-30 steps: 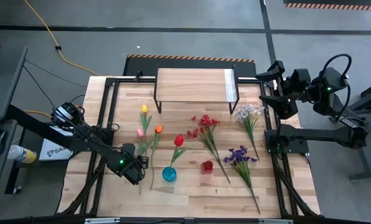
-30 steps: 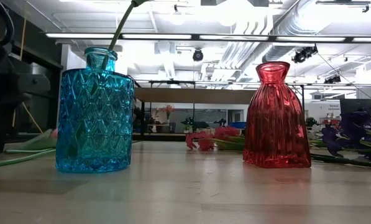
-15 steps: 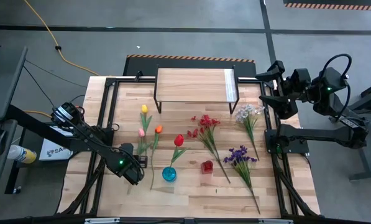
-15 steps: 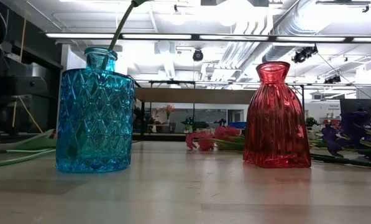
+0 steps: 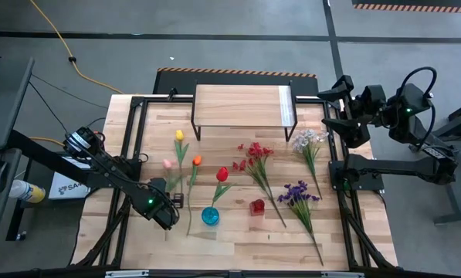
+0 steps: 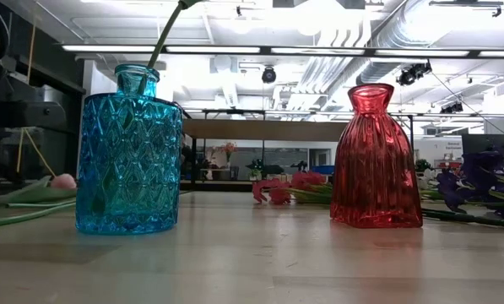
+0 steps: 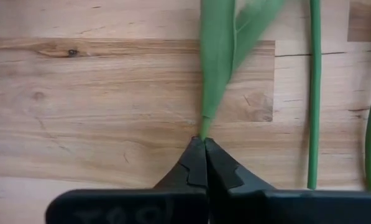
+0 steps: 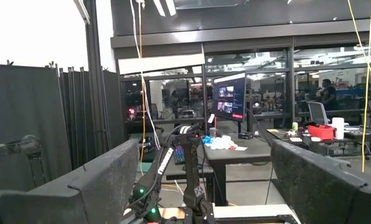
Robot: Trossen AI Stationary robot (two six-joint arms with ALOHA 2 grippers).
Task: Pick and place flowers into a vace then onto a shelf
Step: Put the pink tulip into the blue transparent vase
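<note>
Little writing can be read. The left gripper (image 7: 204,144) is low on the table (image 5: 238,239), pinching the pink tulip's (image 5: 167,164) stem just below its leaves. The right gripper (image 5: 340,108) waits above the table's back right corner, fingers wide apart. The shelf (image 5: 242,105) stands at the back.

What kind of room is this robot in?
Probably a robotics lab or workshop: a bare concrete floor with a yellow cable, exposed silver ceiling ducts, and desks with computer monitors behind.

Bright, even overhead light; soft shadows
</note>
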